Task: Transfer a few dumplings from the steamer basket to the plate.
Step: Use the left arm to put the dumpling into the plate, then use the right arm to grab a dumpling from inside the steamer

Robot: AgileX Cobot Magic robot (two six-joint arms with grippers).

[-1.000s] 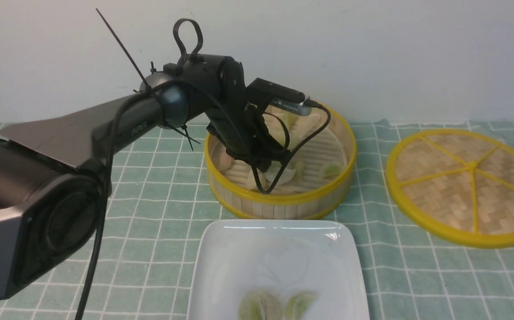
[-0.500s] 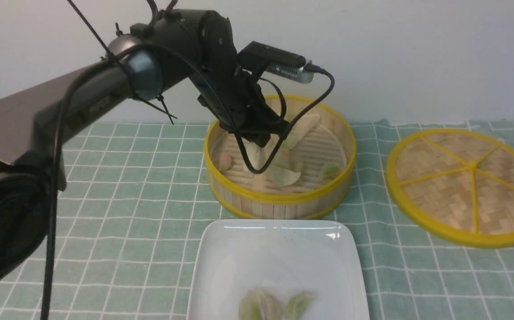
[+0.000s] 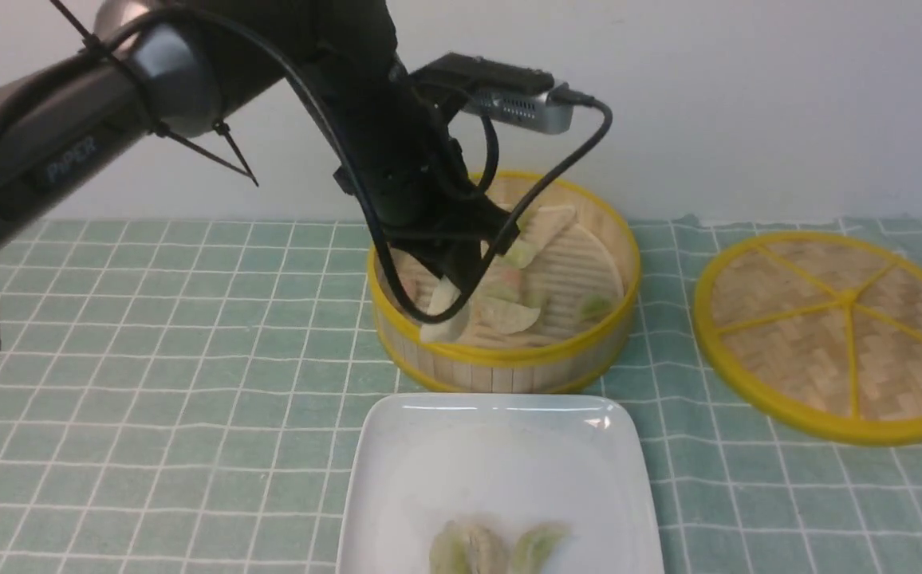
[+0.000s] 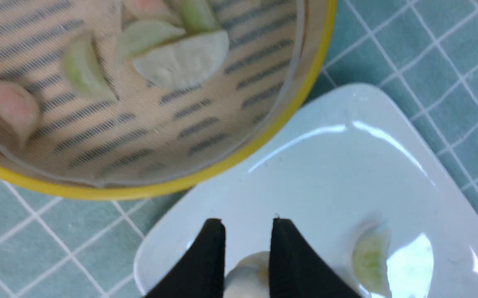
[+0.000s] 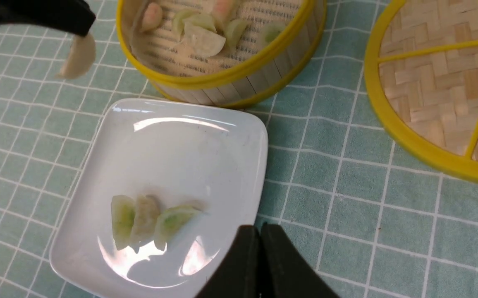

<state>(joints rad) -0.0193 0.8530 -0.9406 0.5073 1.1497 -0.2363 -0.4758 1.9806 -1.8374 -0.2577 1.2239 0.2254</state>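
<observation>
Dumpling (image 3: 443,317), cream-white, is pinched in your L gripper (image 3: 459,285), hanging over the steamer basket (image 3: 509,363) at its 7 o'clock rim. Carry it level toward 6 o'clock, lower close over the plate (image 3: 501,446), bare centre, then release gently. R gripper (image 5: 260,229), jaws together, sits at approx. the plate's 4 o'clock.

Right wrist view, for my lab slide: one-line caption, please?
Left claw holds a pale dumpling aloft near the steamer basket; three dumplings lie on the plate.
</observation>
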